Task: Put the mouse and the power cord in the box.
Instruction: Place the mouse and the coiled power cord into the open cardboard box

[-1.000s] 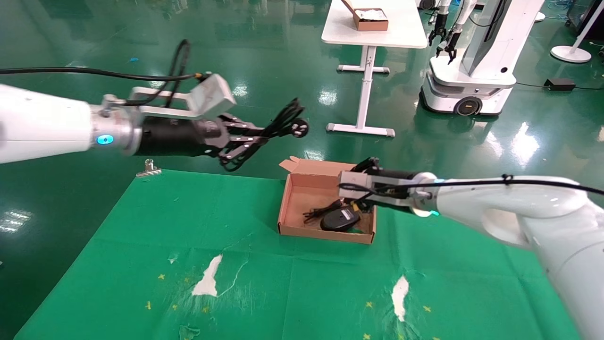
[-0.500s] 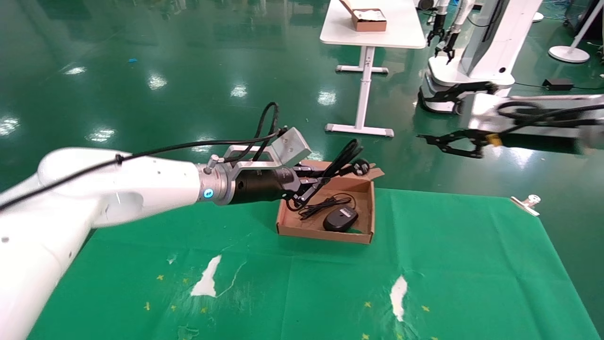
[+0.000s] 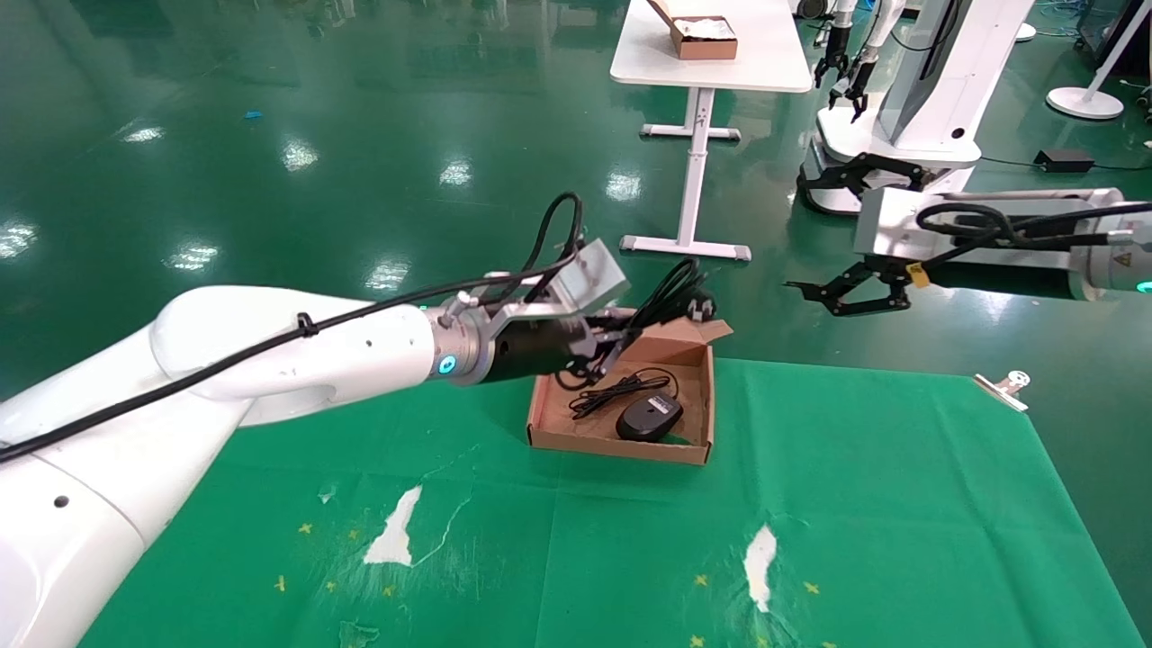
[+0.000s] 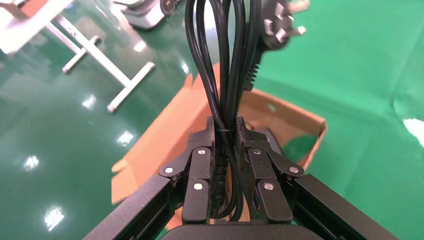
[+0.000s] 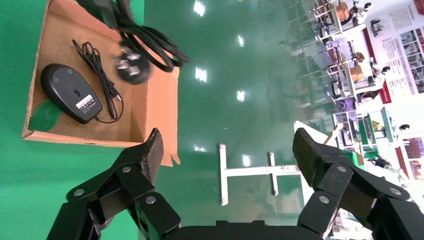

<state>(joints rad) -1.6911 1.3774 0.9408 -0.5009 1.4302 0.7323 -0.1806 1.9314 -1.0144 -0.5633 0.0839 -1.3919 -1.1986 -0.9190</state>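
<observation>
The brown cardboard box (image 3: 616, 445) stands on the green cloth, with the black mouse (image 3: 648, 418) and its thin cable lying inside. My left gripper (image 3: 598, 346) is shut on the looped power cord (image 3: 670, 292), held above the box's far left rim with the plug (image 3: 700, 309) at the right end. In the left wrist view the cord (image 4: 225, 75) runs between the fingers of the gripper (image 4: 225, 132), over the box (image 4: 165, 135). My right gripper (image 3: 814, 297) hangs open and empty to the right, beyond the table. Its wrist view shows the gripper (image 5: 227, 150), the mouse (image 5: 70, 92) and the box (image 5: 150, 110).
A metal clip (image 3: 1003, 389) sits on the cloth's far right edge. White torn patches (image 3: 396, 531) mark the near cloth. Beyond on the floor stand a white table (image 3: 711, 67) with another box, and another robot (image 3: 900, 108).
My right gripper left the box and swung up to the right, open. My left arm carried the power cord from the upper left to just above the box's far rim.
</observation>
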